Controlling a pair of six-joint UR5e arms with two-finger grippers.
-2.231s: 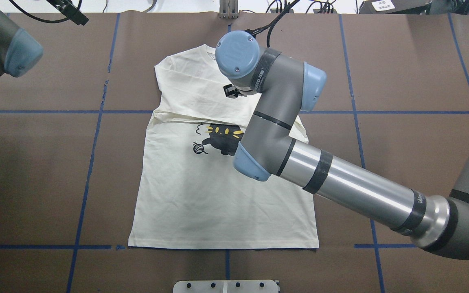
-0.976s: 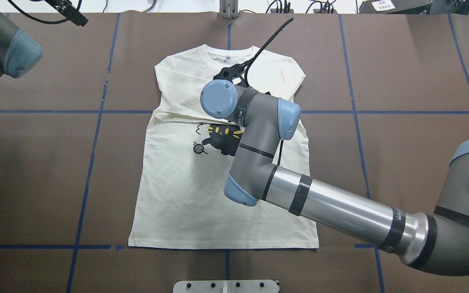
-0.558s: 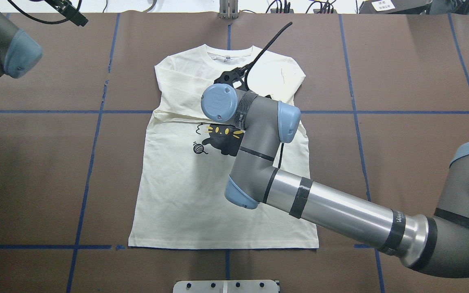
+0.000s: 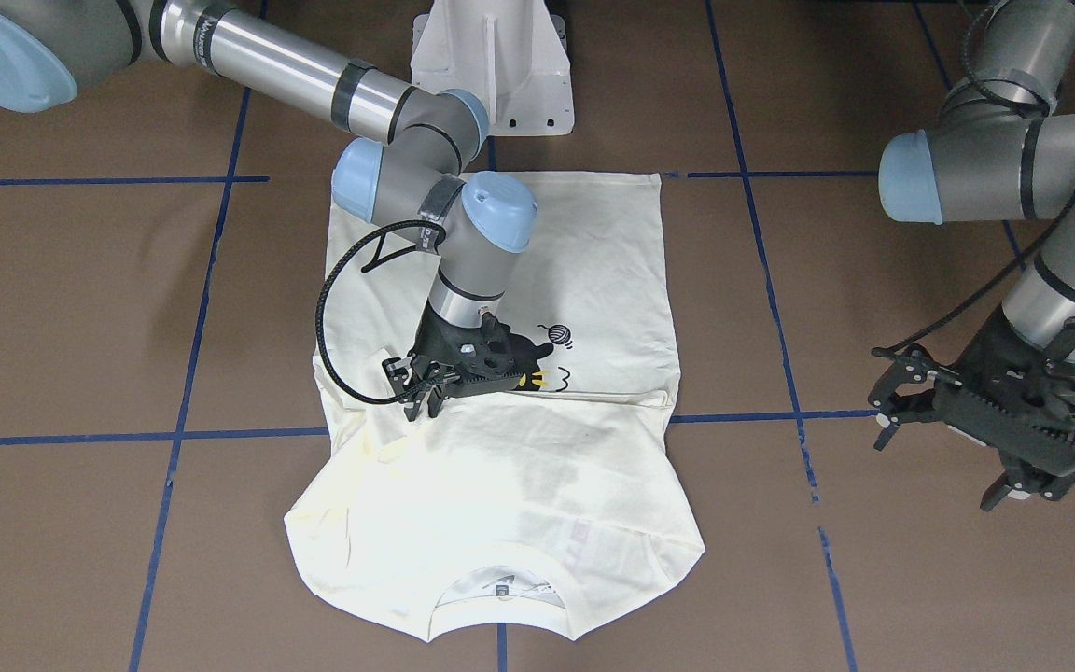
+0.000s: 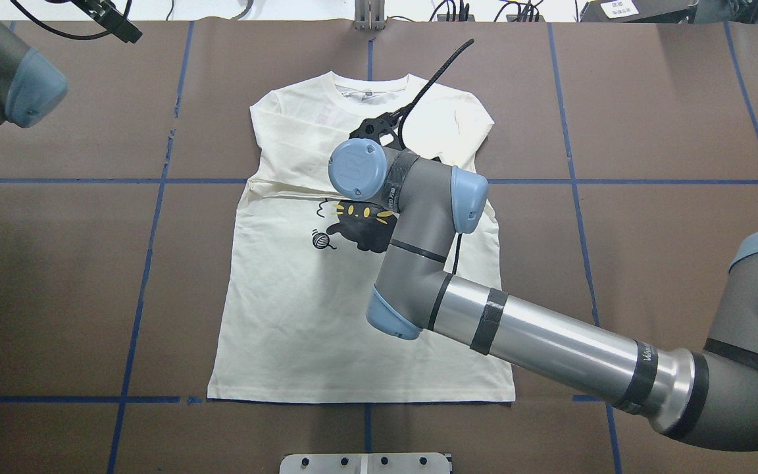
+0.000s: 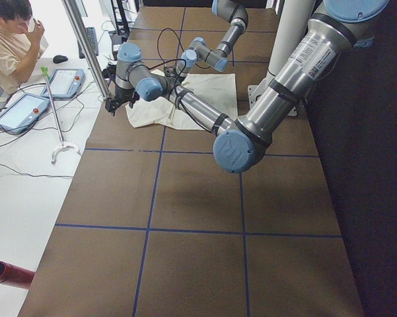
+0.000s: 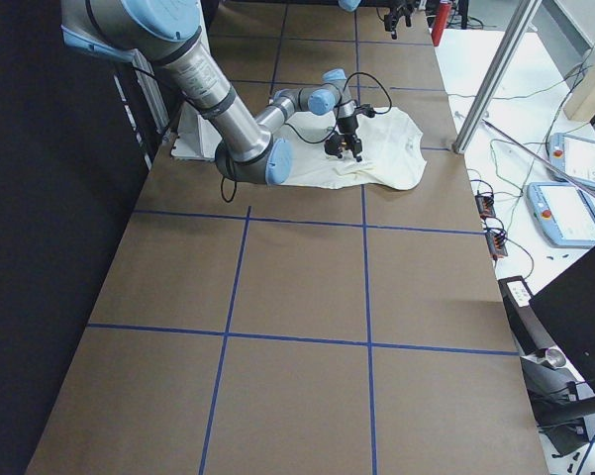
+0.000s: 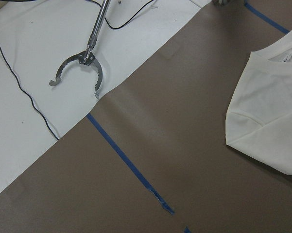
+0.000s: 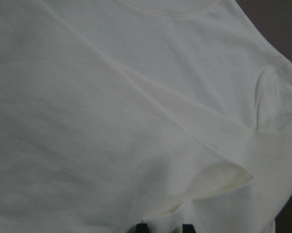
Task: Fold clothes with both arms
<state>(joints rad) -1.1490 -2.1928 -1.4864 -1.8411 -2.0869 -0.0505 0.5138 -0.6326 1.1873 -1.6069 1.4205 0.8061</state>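
Likely sleeve fold: your narrow right hand (image 4: 425, 406) pinches the cream-white cat-print T-shirt (image 4: 537, 485); left hand (image 4: 937, 471) stands wide. Next, flatten, release.

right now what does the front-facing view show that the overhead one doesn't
Only the front-facing view: the right hand with fingertips down at the shirt, and the whole left hand, open beside it over the table. Only the overhead view: most of the cat print, which the right hand hides from the front. Both: the shirt spread out, neck away from the robot, with the right arm reaching over it.
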